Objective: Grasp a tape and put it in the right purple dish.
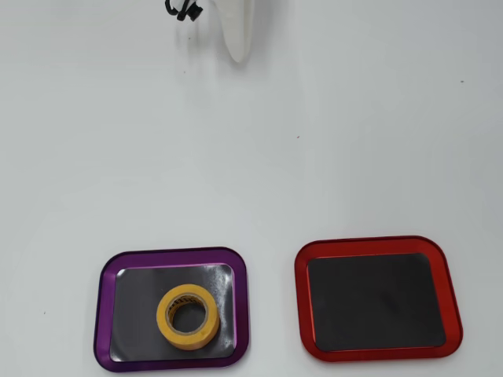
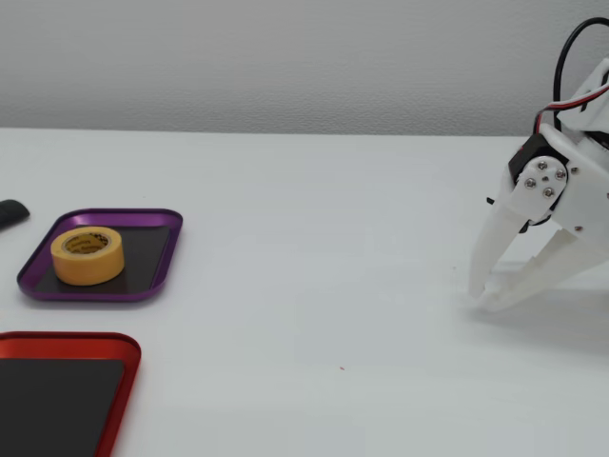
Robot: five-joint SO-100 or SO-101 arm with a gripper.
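The yellow tape lies flat inside the purple dish, at the lower left of the overhead view. In the fixed view the tape sits in the left half of the purple dish at the far left. My white gripper is far off at the right edge, pointing down at the table with its fingertips together and nothing between them. Overhead, only the gripper's tapered tip shows at the top edge, well away from the tape.
A red-rimmed tray of the same shape lies beside the purple one; in the fixed view the red tray is at the bottom left. A small dark object sits at the left edge. Black cable hangs near the arm.
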